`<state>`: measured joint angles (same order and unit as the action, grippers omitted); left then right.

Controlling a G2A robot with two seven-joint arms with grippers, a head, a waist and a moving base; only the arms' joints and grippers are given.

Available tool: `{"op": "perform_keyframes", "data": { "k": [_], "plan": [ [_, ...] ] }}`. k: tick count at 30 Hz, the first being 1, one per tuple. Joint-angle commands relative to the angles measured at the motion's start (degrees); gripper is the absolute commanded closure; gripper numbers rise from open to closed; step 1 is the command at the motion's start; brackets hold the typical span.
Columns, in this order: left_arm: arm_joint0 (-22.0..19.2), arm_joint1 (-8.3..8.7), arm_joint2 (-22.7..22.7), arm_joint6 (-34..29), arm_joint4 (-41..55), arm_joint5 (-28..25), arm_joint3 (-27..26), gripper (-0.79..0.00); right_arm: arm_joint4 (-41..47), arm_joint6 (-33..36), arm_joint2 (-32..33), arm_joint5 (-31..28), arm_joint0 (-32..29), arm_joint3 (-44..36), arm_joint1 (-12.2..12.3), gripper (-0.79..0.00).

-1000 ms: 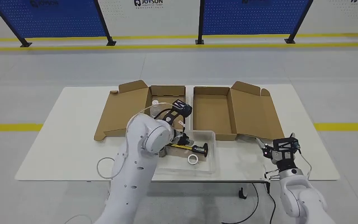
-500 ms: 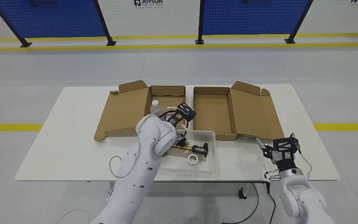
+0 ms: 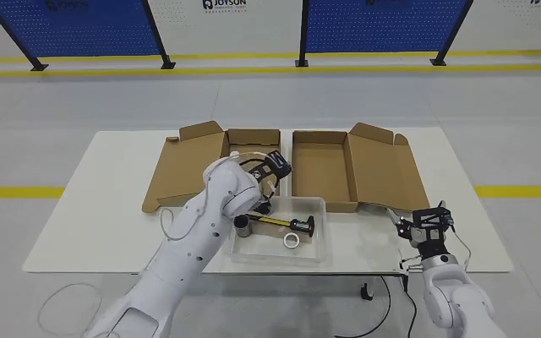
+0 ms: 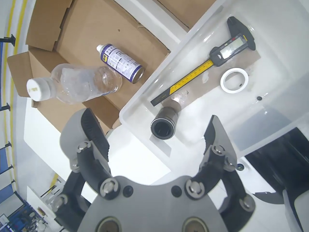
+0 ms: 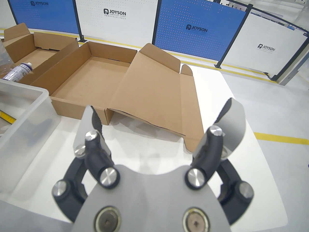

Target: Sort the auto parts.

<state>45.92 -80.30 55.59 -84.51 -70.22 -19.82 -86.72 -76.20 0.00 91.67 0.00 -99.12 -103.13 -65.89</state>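
My left gripper (image 4: 150,119) hangs open and empty above the far left corner of the clear plastic bin (image 4: 144,92), seen from above (image 3: 275,166) at the seam between bin and left cardboard box (image 3: 254,139). In the bin (image 3: 313,245) lie a black cylindrical bearing (image 4: 164,123), a digital caliper (image 4: 212,61) and a white ring (image 4: 234,79). A clear water bottle (image 4: 72,85) and a spray can (image 4: 120,62) lie in the left box. My right gripper (image 5: 160,108) stands open and empty near the table's right front corner (image 3: 420,225).
The right cardboard box (image 3: 321,169) sits open with nothing in it, its lid flap (image 5: 154,92) spread toward my right gripper. The left box's flap (image 3: 182,165) lies spread to the left. Bare white table lies at the far left and around the right gripper.
My left arm's elbow has swung out to the left while its gripper stayed over the edge between left box and bin. The right arm has not moved.
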Motion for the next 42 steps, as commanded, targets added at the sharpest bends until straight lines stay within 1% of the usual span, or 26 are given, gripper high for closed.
{"op": "perform_keyframes", "data": {
  "k": [1,6,11,14,18,21,25,34,42],
  "plan": [
    [-0.4,1.98,-1.1,-0.9,4.6,0.9,-1.1,-0.785,0.0,0.0,0.0,0.0,0.0,0.0,0.0,-0.785],
    [-1.3,6.42,-4.3,-3.1,7.2,3.1,-3.2,-0.785,0.0,0.0,0.0,0.0,0.0,0.0,0.0,-0.785],
    [-1.9,9.92,-7.8,-3.3,9.7,3.4,-4.7,-0.785,0.0,0.0,0.0,0.0,0.0,0.0,0.0,-0.785],
    [-2.6,11.47,-9.1,-3.5,9.9,3.5,-4.4,-0.785,0.0,0.0,0.0,0.0,0.0,0.0,0.0,-0.785],
    [-3.6,12.73,-10.1,-3.4,10.0,3.4,-4.1,-0.785,0.0,0.0,0.0,0.0,0.0,0.0,0.0,-0.785],
    [-4.2,13.12,-11.0,-3.0,10.3,3.0,-3.2,-0.785,0.0,0.0,0.0,0.0,0.0,0.0,0.0,-0.785],
    [-5.3,13.03,-12.3,-2.4,9.8,2.5,-1.8,-0.785,0.0,0.0,0.0,0.0,0.0,0.0,0.0,-0.785],
    [-6.7,11.78,-14.9,1.3,6.8,3.4,1.8,-0.785,0.0,0.0,0.0,0.0,0.0,0.0,0.0,-0.785],
    [-6.8,10.94,-16.7,2.1,3.9,4.3,5.2,-0.785,0.0,0.0,0.0,0.0,0.0,0.0,0.0,-0.785]
  ]
}}
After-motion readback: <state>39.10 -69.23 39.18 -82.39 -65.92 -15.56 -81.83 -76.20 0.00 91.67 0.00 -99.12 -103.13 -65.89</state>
